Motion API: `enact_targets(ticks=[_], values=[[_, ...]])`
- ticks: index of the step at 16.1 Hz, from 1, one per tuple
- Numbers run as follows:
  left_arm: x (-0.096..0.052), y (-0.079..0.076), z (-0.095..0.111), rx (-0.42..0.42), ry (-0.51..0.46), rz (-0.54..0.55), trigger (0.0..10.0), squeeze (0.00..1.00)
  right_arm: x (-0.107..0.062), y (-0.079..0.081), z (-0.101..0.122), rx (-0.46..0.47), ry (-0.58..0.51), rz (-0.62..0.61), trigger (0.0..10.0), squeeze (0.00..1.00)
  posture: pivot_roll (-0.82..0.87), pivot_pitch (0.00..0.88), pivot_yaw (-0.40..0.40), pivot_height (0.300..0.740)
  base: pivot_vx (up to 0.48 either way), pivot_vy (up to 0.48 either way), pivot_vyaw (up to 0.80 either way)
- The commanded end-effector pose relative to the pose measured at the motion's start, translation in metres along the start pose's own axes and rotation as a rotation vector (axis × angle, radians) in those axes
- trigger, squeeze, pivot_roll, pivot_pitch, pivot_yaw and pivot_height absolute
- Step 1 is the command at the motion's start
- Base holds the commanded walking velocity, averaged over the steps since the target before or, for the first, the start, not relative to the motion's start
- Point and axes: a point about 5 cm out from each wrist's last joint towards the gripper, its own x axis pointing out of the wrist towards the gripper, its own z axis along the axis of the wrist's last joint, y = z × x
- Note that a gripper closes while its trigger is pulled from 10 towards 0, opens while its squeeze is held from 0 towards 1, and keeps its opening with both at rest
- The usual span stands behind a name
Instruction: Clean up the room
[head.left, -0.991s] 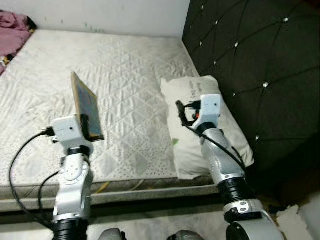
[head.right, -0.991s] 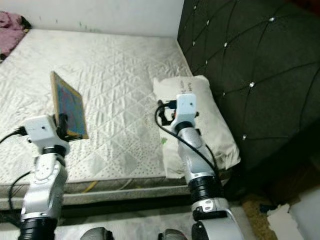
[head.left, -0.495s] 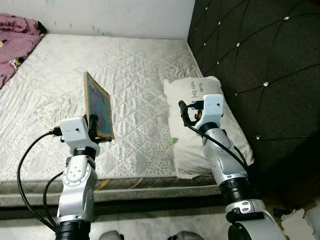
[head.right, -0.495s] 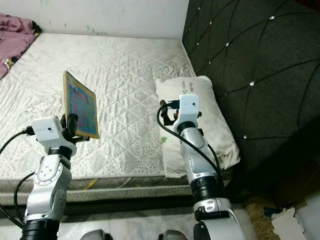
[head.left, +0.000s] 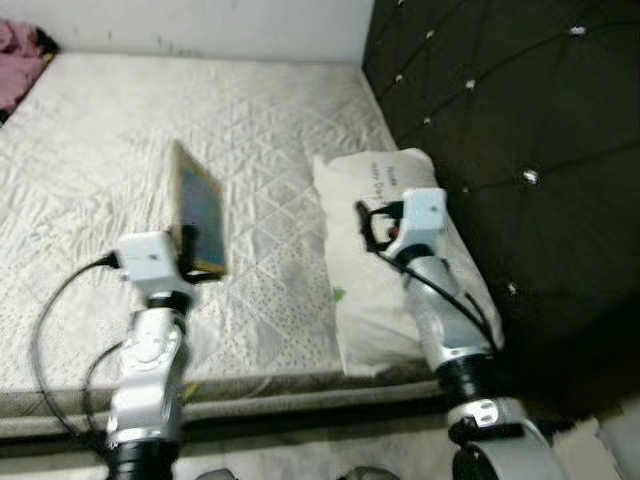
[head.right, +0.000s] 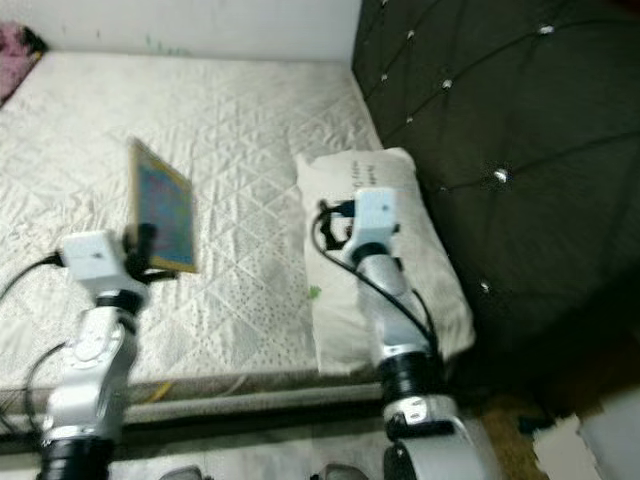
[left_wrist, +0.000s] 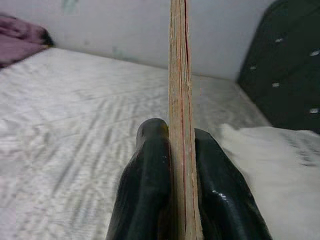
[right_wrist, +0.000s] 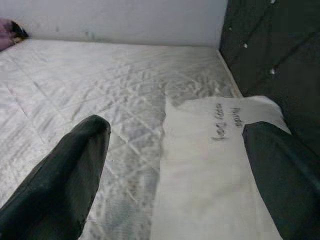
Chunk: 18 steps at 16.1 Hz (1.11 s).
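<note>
Left gripper: holding a thin flat book up in the air above the bed, both black fingers pinched tight on its lower edge, one on each face.

Book: standing upright on edge in the grip, tan border with a colourful cover. Head views are a bit blurry so I can't read the cover; looks like a picture book, but I wouldn't swear to it. The wrist view looks right down its spine edge, which is tan with a thin red line.

Right gripper: hanging over the pillow with nothing in it. Its fingers are spread wide apart in the wrist view, with the pillow between them.

Pillow: white, lying at the headboard end of the bed, right next to the dark padding. It has some dark writing on it and a small green mark near its edge.

Bed: white quilted mattress with a diamond stitch pattern, running back to a pale wall.

Headboard: dark, tufted, with shiny buttons, off to the robot's right.

Pink cloth: bunched at the far left corner of the mattress.

Cables: black loops hanging off the left arm.
</note>
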Motion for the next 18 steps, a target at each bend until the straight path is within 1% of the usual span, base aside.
enact_targets(ticks=[1, 2, 4, 5, 7, 9, 10, 11, 12, 13, 14, 15, 16, 18], values=[[0.003, -0.018, 0.01, -0.017, -0.059, -0.056, 10.0, 0.0, -0.002, -0.016, -0.001, -0.012, 0.004, -0.043, 10.0, 0.0, -0.07, 0.0, -0.066, 0.74, 0.27, 0.0, 0.0], [0.004, -0.018, 0.007, 0.019, -0.032, -0.02, 10.0, 0.0, -0.002, -0.017, -0.002, -0.014, 0.006, -0.046, 10.0, 0.0, -0.07, 0.0, -0.066, 0.74, 0.0, 0.0, 0.0], [0.004, -0.018, 0.004, 0.073, 0.001, 0.007, 10.0, 0.0, -0.003, -0.017, -0.003, -0.015, 0.008, -0.048, 10.0, 0.0, -0.07, 0.0, -0.066, 0.74, 0.0, 0.0, 0.0], [0.004, -0.017, 0.003, 0.082, 0.015, 0.011, 10.0, 0.0, -0.003, -0.017, -0.003, -0.015, 0.008, -0.049, 10.0, 0.0, -0.07, 0.0, -0.065, 0.74, 0.0, 0.0, 0.0], [0.003, -0.014, 0.005, 0.063, -0.009, -0.028, 10.0, 0.0, -0.003, -0.018, -0.003, -0.016, 0.01, -0.054, 10.0, 0.0, -0.07, 0.0, -0.065, 0.74, 0.0, 0.0, 0.0], [0.001, -0.01, 0.004, 0.097, -0.02, -0.001, 10.0, 0.0, -0.003, -0.019, -0.004, -0.015, 0.009, -0.058, 10.0, 0.0, -0.07, 0.0, -0.059, 0.74, 0.0, 0.0, 0.0], [-0.001, -0.008, 0.004, 0.107, -0.02, -0.01, 10.0, 0.0, -0.004, -0.019, -0.004, -0.014, 0.009, -0.059, 10.0, 0.0, -0.07, 0.0, -0.057, 0.74, 0.0, 0.0, 0.0], [-0.003, -0.004, 0.003, 0.123, -0.013, 0.02, 10.0, 0.0, -0.005, -0.019, -0.005, -0.014, 0.011, -0.061, 10.0, 0.0, -0.07, 0.0, -0.055, 0.74, 0.0, 0.0, 0.0], [-0.004, -0.004, 0.003, 0.121, -0.024, 0.018, 10.0, 0.0, -0.007, -0.02, -0.006, -0.013, 0.013, -0.062, 10.0, 0.0, -0.07, 0.0, -0.053, 0.74, 0.0, 0.0, 0.0], [-0.007, -0.003, 0.001, 0.16, 0.003, 0.049, 10.0, 0.0, -0.009, -0.02, -0.007, -0.011, 0.014, -0.063, 10.0, 0.0, -0.07, 0.0, -0.052, 0.74, 0.0, 0.0, 0.0], [-0.008, -0.001, 0.001, 0.118, 0.017, 0.048, 10.0, 0.0, -0.01, -0.02, -0.008, -0.007, 0.015, -0.064, 10.0, 0.0, -0.07, 0.0, -0.052, 0.74, 0.0, 0.0, 0.0], [-0.01, 0.0, 0.001, 0.104, 0.018, 0.038, 10.0, 0.0, -0.012, -0.02, -0.009, -0.002, 0.016, -0.065, 10.0, 0.0, -0.07, 0.0, -0.052, 0.74, 0.0, 0.0, 0.0], [-0.013, 0.003, 0.0, 0.106, 0.021, 0.026, 10.0, 0.0, -0.014, -0.019, -0.01, 0.013, 0.019, -0.062, 10.0, 0.0, -0.07, 0.0, -0.052, 0.74, 0.0, 0.0, 0.0], [-0.015, 0.005, 0.001, 0.103, 0.02, 0.029, 10.0, 0.0, -0.017, -0.017, -0.012, 0.011, 0.018, -0.058, 10.0, 0.0, -0.07, 0.013, -0.052, 0.74, 0.0, 0.0, 0.0]])
